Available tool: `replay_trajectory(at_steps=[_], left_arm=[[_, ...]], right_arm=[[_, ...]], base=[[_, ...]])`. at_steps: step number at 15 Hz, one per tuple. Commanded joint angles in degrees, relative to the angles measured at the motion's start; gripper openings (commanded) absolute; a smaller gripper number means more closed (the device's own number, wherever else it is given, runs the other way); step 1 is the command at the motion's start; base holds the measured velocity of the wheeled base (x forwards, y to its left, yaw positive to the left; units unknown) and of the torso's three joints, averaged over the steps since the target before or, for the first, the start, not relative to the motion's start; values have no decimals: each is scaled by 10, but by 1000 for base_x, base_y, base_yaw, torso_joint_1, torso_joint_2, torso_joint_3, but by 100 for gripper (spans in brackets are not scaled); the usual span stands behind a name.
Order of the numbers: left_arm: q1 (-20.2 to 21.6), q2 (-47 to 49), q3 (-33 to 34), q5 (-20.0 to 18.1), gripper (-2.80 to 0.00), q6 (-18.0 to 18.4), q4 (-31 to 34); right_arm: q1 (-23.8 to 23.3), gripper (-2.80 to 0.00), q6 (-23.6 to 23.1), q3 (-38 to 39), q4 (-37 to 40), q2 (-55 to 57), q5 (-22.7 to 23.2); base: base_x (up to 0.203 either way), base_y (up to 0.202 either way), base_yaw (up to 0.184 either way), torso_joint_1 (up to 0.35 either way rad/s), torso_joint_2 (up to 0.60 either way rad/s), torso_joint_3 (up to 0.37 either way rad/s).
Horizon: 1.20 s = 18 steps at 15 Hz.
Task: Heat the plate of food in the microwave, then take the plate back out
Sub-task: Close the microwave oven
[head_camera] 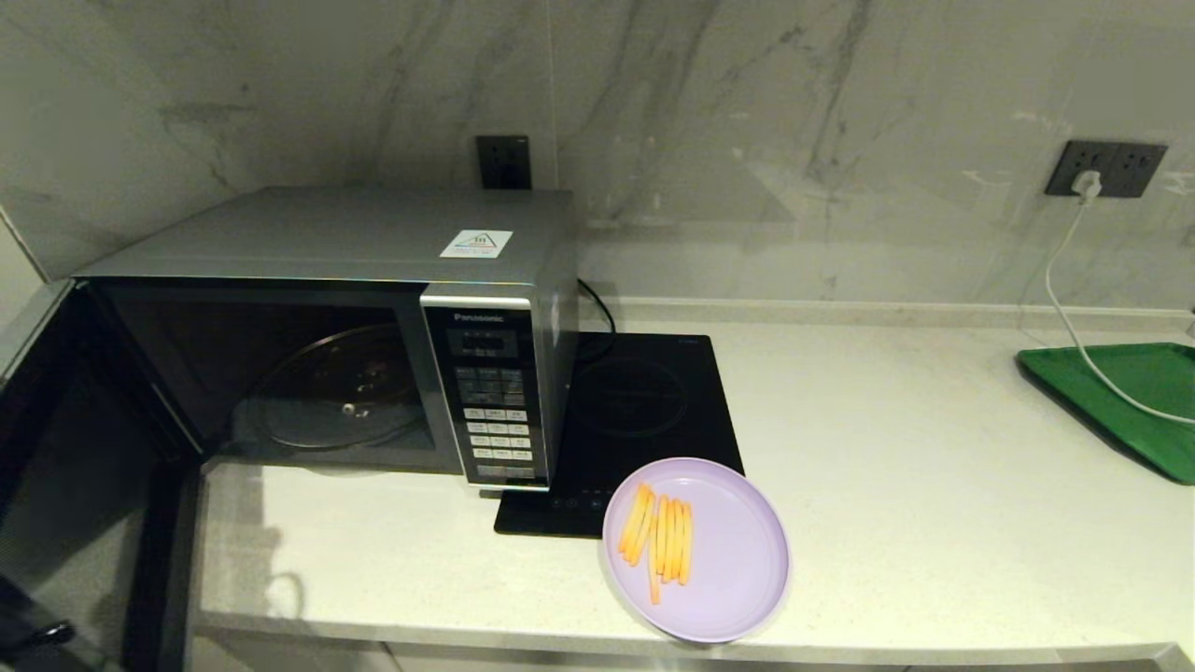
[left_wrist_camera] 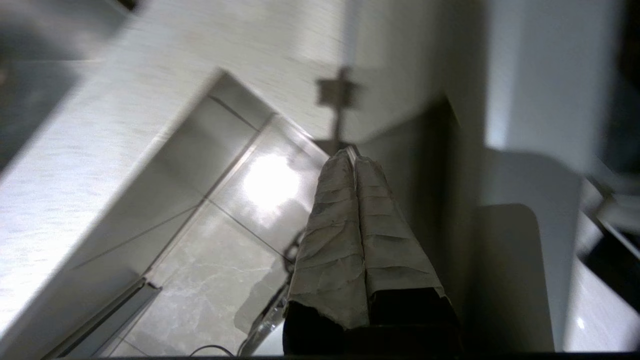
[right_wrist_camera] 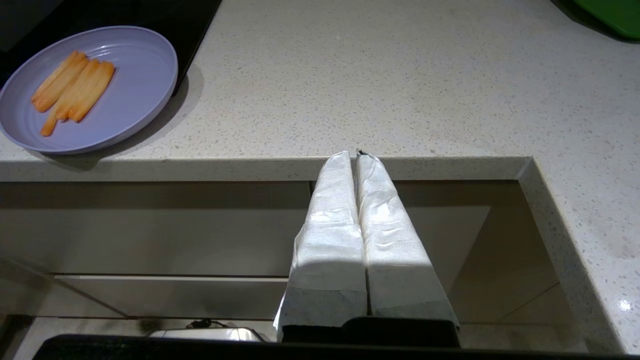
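Observation:
The lilac plate of food (head_camera: 724,560) lies at the counter's front edge, its far rim over the cooktop's corner, with several orange fries (head_camera: 665,539) on its left half. The microwave (head_camera: 355,233) stands at the left with its door (head_camera: 84,485) swung wide open and the glass turntable (head_camera: 341,387) bare inside. My right gripper (right_wrist_camera: 356,154) is shut and empty, below the counter's front edge and to the right of the plate (right_wrist_camera: 135,95). My left gripper (left_wrist_camera: 352,152) is shut and empty, moving high over floor tiles. Neither gripper shows in the head view.
A flat black induction cooktop (head_camera: 644,401) sits right of the microwave. A green tray (head_camera: 1130,392) lies at the far right, with a white cable (head_camera: 1064,308) running onto it from a wall socket. The pale stone counter (head_camera: 934,485) spreads between plate and tray.

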Motion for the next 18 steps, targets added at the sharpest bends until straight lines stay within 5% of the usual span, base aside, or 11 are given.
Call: replay_trajectory(at_steps=[1,5,7,10,12,14,18], left_arm=[[-172,-55,38,48,-280,-66,3],[-502,6,48,218,-280,-275,-5],[-564,121,-15,264,-280,-322,-29],[-575,203,-232,296,-280,-354,-35],[-568,165,-300,295,-280,-357,-34],[-551,91,-275,283,-280,-347,-44],[-492,-3,-52,264,-280,-309,-140]], right_arm=[[0,-280,0,0,1,0,-1],[0,-280,0,0,1,0,0],[0,-280,0,0,1,0,0],[0,-280,0,0,1,0,-1],[0,-280,0,0,1,0,0],[1,-280,0,0,1,0,-1],[0,-280,0,0,1,0,-1]], base=[[0,0,0,0,0,0],[0,0,0,0,0,0],[0,0,0,0,0,0],[0,0,0,0,0,0],[0,0,0,0,0,0],[0,0,0,0,0,0],[0,0,0,0,0,0]])
